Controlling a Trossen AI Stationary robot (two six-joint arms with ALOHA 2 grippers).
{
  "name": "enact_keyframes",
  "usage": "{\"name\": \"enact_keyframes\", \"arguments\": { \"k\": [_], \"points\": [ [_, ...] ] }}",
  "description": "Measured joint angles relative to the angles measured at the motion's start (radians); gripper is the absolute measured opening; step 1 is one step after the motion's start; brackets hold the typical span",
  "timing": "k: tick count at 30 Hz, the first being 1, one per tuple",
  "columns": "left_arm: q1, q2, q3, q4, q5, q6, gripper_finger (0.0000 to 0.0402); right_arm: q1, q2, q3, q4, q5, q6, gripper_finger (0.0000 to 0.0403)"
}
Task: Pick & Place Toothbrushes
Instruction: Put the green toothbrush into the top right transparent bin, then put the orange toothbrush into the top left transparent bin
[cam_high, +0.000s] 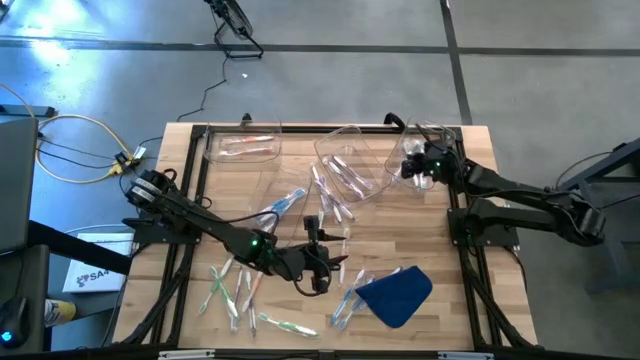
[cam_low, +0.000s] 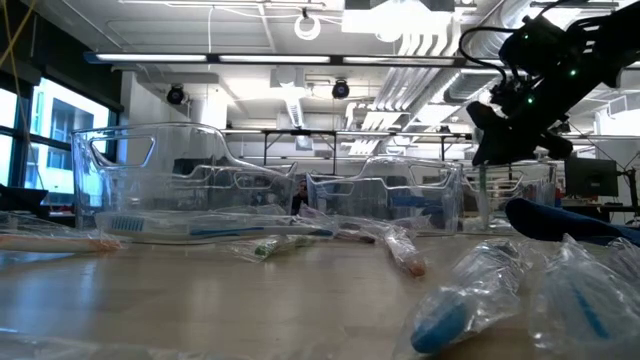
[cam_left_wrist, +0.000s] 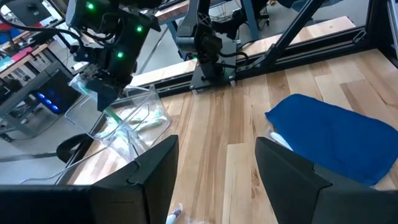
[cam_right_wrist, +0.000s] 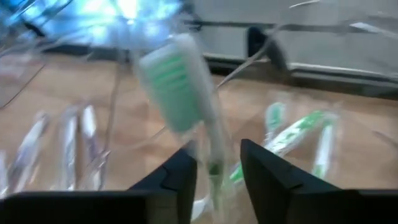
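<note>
Wrapped toothbrushes (cam_high: 228, 287) lie scattered on the wooden table. My right gripper (cam_high: 413, 170) hovers at the far right over a clear bin (cam_high: 438, 138) that holds green toothbrushes (cam_left_wrist: 148, 121). A green-bristled toothbrush (cam_right_wrist: 177, 84) stands upright between its parted fingers (cam_right_wrist: 217, 177). My left gripper (cam_high: 320, 272) hangs open above bare wood at the table's middle, left of the blue cloth (cam_high: 397, 295), with nothing between its fingers (cam_left_wrist: 214, 168). My right gripper has the green toothbrush's handle (cam_right_wrist: 214, 169) between its two fingers, head up and lower end over the bin. The view is blurred and a gap shows beside the handle. I cannot tell whether either finger touches it.
A clear bin (cam_high: 242, 146) with pinkish toothbrushes stands at the far left. A tilted clear bin (cam_high: 352, 165) with more brushes sits between it and the right bin. The black frame rails (cam_high: 455, 220) run along the table's sides.
</note>
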Motion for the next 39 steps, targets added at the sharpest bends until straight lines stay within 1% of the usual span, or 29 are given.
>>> {"name": "enact_keyframes", "arguments": {
  "k": [3,5,13,16,21,24,28,34,39],
  "points": [
    [0.000,0.000,0.000,0.000,0.000,0.000,0.0209,0.000,0.000,0.000,0.007,0.058,0.024,0.0140],
    [0.000,0.000,0.000,0.000,0.000,0.000,0.0209,0.000,0.000,0.000,0.022,0.071,0.018,0.0146],
    [0.000,0.000,0.000,0.000,0.000,0.001,0.0209,0.000,0.000,0.000,0.100,0.117,-0.028,0.0138],
    [0.000,0.000,0.000,0.000,0.000,0.001,0.0209,0.000,0.000,0.000,0.082,0.119,-0.033,0.0139],
    [0.000,0.000,0.000,0.000,0.000,0.001,0.0209,0.000,0.000,0.000,-0.015,0.121,-0.038,0.0157],
    [0.000,0.000,0.000,0.000,0.000,0.002,0.0209,0.000,0.000,0.000,-0.055,0.157,-0.001,0.0168],
    [0.000,0.000,0.000,0.000,0.000,0.001,0.0209,0.000,0.000,0.000,-0.035,0.200,0.000,0.0171],
    [0.000,0.001,0.000,0.000,0.000,0.001,0.0209,0.002,-0.002,0.000,0.036,0.197,-0.032,0.0167],
    [0.000,0.001,0.000,0.000,0.000,0.001,0.0209,0.002,-0.023,0.000,0.037,0.190,-0.033,0.0166]
  ]
}}
